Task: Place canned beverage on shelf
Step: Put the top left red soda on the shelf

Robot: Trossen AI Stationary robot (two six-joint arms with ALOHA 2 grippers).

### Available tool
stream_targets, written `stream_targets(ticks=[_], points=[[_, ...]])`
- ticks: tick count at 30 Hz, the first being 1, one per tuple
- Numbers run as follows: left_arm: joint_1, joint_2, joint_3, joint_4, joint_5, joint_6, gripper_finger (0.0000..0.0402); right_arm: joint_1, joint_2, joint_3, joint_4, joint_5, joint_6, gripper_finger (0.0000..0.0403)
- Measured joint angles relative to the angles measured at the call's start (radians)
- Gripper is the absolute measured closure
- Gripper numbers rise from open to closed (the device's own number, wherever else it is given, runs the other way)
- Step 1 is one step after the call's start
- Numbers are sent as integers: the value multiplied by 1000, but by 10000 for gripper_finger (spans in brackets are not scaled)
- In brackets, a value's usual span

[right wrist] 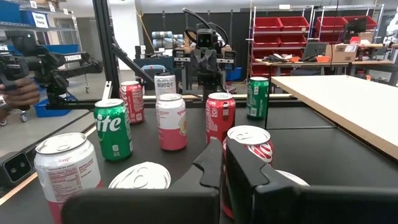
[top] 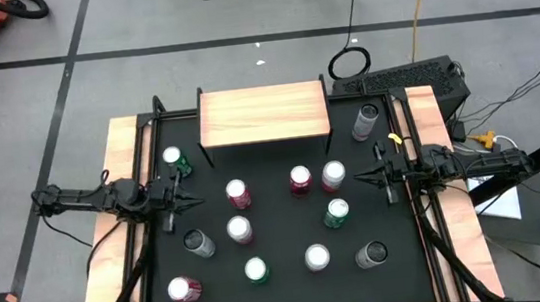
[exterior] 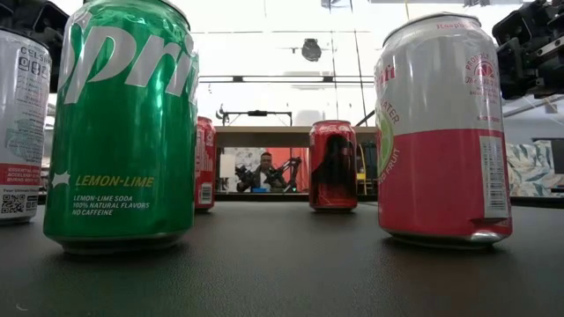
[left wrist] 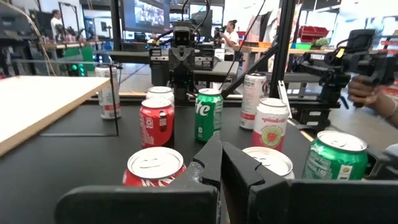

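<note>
Both arms wait at the bench (top: 285, 290) edges: the left gripper (top: 191, 187) and right gripper (top: 357, 174) are each pressed together and hold nothing. The shelf (top: 263, 114) stands bare at the far edge, while the cans, such as the red can (top: 237, 194) near the left gripper, stand scattered on the bench. To begin well, spread one gripper, approach an upright can level at mid-height, avoiding its neighbours.

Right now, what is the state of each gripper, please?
Left gripper: jaws closed, holding nothing.
Right gripper: jaws closed, holding nothing.
</note>
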Motion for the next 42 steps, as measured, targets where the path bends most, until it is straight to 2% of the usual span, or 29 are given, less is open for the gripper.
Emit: stream_targets(ticks=[12,17,25,42], points=[[0,0,5,-4,-34,26,389,0,0,0,0,0,0,403],[0,16,54,-22,-56,25,389,0,0,0,0,-1,11,403],[0,110,228,-41,-55,29,389,0,0,0,0,-1,8,403],[0,505,756,-376,-53,35,389,0,0,0,0,-1,7,403]])
